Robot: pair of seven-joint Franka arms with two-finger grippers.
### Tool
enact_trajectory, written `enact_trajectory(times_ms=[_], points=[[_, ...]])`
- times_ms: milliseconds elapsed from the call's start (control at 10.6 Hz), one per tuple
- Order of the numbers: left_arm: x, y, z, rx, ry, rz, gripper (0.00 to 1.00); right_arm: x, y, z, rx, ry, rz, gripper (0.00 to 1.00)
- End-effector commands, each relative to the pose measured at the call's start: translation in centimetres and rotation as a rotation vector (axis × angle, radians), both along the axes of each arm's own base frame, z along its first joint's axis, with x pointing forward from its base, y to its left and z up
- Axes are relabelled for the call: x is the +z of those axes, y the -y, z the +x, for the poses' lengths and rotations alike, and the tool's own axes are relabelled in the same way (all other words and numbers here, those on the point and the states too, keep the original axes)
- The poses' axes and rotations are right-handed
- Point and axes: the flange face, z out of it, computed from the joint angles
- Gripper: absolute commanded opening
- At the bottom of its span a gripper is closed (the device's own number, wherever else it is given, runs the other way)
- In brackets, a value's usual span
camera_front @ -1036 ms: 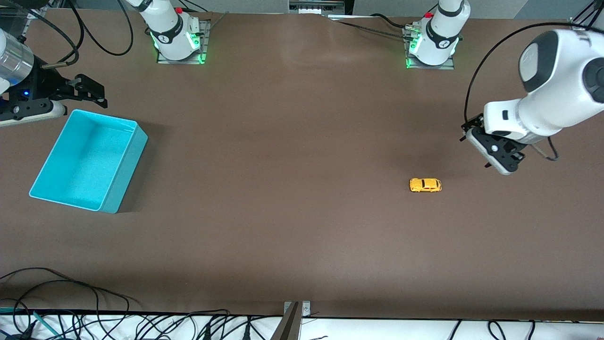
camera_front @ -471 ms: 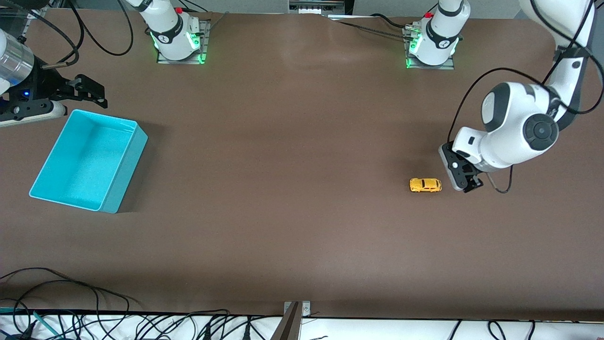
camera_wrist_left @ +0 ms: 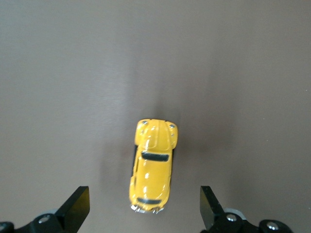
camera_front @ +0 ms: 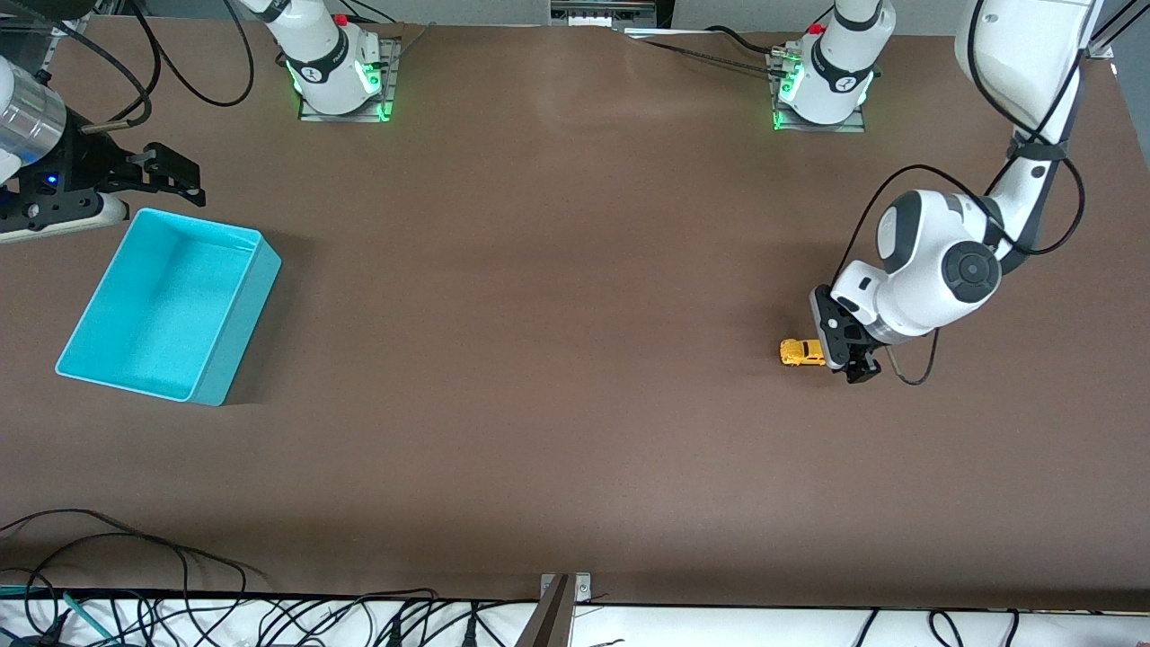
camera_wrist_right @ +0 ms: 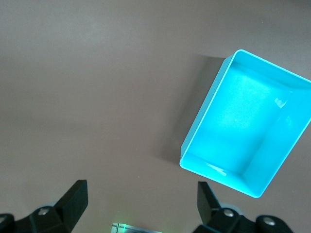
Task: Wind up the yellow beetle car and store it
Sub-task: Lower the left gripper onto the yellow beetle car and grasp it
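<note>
Brown tabletop [camera_front: 557,270] carries the yellow beetle car [camera_front: 799,353] toward my left arm's end. I see the left gripper [camera_wrist_left: 144,209] over it, jaws apart, coming down toward the car. Right gripper [camera_wrist_right: 141,206] waits near the turquoise bin [camera_front: 225,382], jaws apart.

We saw the yellow beetle car [camera_front: 800,352] [camera_wrist_left: 152,165] standing on its wheels on the brown table, toward the left arm's end and well apart from the turquoise bin. It was a tiny rounded toy with a glossy yellow body, dark windows and black wheels just showing along its sides. Its length ran along the table; which end was the front we could not quite tell.
</note>
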Motion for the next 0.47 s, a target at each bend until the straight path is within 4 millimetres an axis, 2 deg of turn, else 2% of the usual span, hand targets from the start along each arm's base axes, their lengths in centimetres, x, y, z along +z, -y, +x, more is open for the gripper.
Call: enact_trajectory(times_ms=[0,94,377], points=[[-2.0,0.3,-0.6,-0.074,-0.007,0.031,1.00,0.5,0.3,0.0,0.017,-0.005,-0.010,1.00],[-2.9,0.5,-1.1,-0.091,-0.006,0.037,1.00,0.5,0.3,0.0,0.023,-0.004,-0.009,1.00],[-3.8,1.1,-1.3,-0.144,0.031,0.057,1.00,0.4,0.3,0.0,0.028,-0.006,-0.009,1.00]])
